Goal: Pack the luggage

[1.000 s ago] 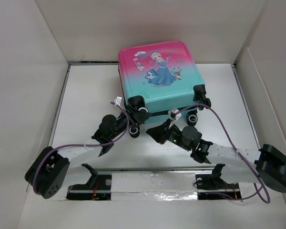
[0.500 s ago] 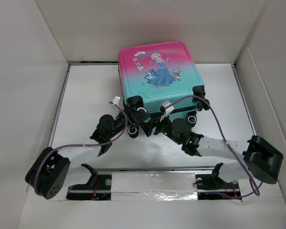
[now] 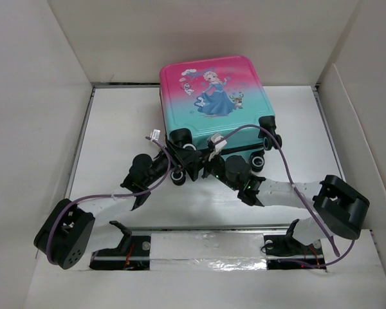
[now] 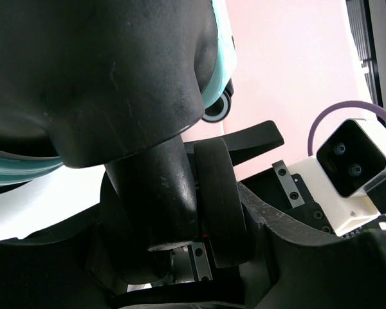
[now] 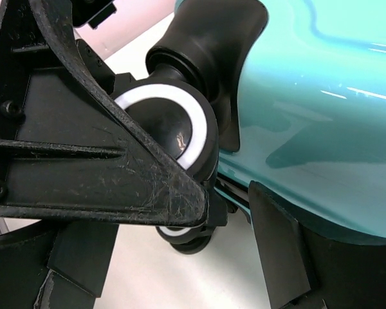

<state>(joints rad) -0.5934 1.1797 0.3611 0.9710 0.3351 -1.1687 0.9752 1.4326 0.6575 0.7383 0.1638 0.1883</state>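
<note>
Overhead and wrist views at the wheel end of the suitcase. The suitcase [image 3: 212,96] lies flat and closed at the far middle of the table [image 3: 116,129], printed side up, with its wheels toward the arms. Nothing to pack into it is visible, so opening the shell appears to be the step in hand.

Both grippers crowd the same near-left corner. The left gripper [image 3: 179,168] sits against the corner wheel [image 4: 219,199], which fills its wrist view. Whether its jaws clamp the wheel or merely flank it cannot be told. The right gripper [image 3: 206,162] reaches in just beside it. In the right wrist view a finger [image 5: 116,161] of the left gripper crosses in front of the white-ringed wheel [image 5: 174,129], and a finger [image 5: 280,244] of the right gripper stands beneath the teal shell. There is a wide gap between the right gripper's fingers, and contact is not shown.

Hazards:
- The two grippers are nearly touching, so any sideways move could knock one into the other.
- A caster swivels and rolls, so a hold on it could slip or twist free.
- A push at this corner could slide the whole case across the smooth table rather than open it.
- The purple cable [image 3: 289,168] of the right arm arcs over the near-right wheel [image 3: 270,123] and could snag there.
</note>
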